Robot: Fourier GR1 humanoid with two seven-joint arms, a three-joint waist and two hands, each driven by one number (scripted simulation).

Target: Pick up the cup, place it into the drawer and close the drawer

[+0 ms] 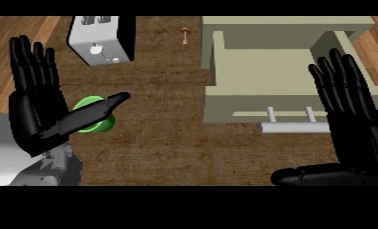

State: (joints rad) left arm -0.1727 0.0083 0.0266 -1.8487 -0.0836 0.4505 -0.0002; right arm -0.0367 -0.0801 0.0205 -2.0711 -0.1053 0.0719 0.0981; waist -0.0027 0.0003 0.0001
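A green cup (88, 105) stands on the brown counter at the left, partly hidden behind the thumb of my left hand (33, 108). That hand is open, fingers straight and pointing up, and it holds nothing. An open beige drawer (258, 80) lies at the right, its bright bar handle (294, 127) toward me and its inside bare. My right hand (353, 118) is open too, fingers up, over the drawer's right side and covering part of the handle.
A white toaster (101, 40) stands at the back left. A small reddish-brown mushroom-shaped object (184, 35) lies at the back, just left of the drawer. Lighter wood (26, 28) borders the counter at the left.
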